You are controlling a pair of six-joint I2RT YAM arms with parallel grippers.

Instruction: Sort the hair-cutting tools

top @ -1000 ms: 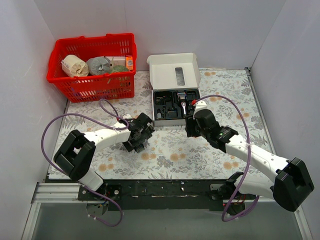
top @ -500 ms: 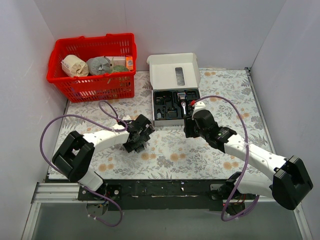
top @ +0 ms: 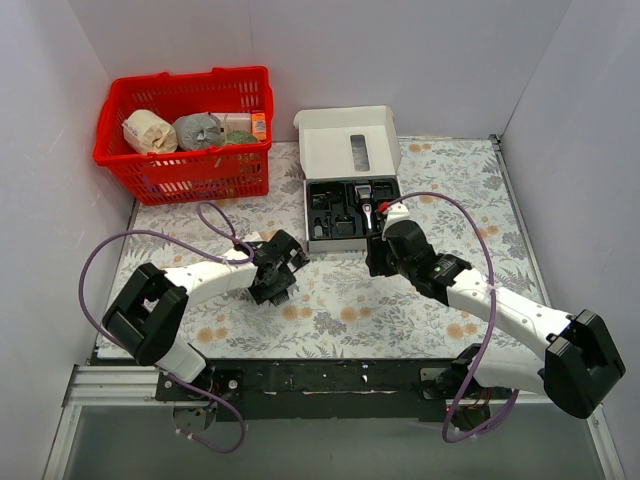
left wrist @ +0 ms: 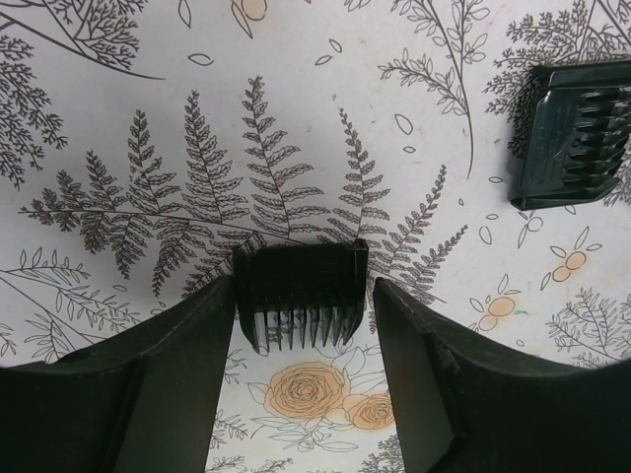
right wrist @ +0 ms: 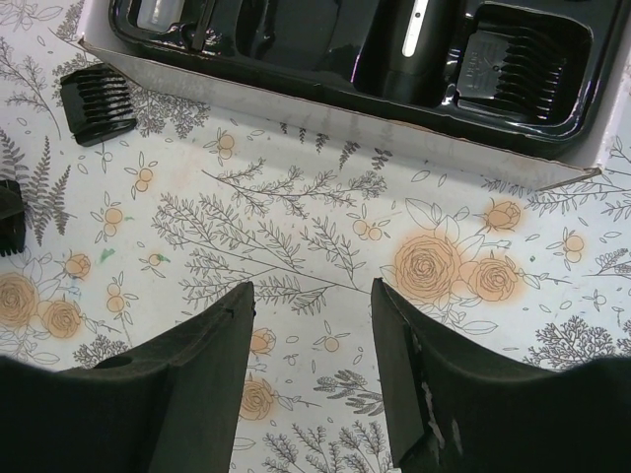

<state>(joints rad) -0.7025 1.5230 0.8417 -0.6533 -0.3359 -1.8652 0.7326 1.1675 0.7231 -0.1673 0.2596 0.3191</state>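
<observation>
In the left wrist view a small black comb attachment (left wrist: 299,296) lies on the floral table, teeth toward the camera. It sits between the open fingers of my left gripper (left wrist: 304,340), close to the left finger. A second comb attachment (left wrist: 570,133) lies at the upper right. My right gripper (right wrist: 311,296) is open and empty over bare table, just in front of the kit box (right wrist: 325,110). The black clipper (right wrist: 414,44) and a comb (right wrist: 513,61) sit in the box's black tray. Another loose comb (right wrist: 97,103) lies left of the box. Purple cords show along both arms.
From above, the grey-white kit box (top: 349,140) stands open at mid-back, with the clipper (top: 367,207) in its tray. A red basket (top: 187,165) of rolls and packets stands at the back left. My left gripper (top: 278,275) and right gripper (top: 376,257) flank the box's front.
Both arms have shifted only slightly. The left gripper edged a little left and forward, and the right gripper edged a little left toward the box. Nothing was picked up or let go.
</observation>
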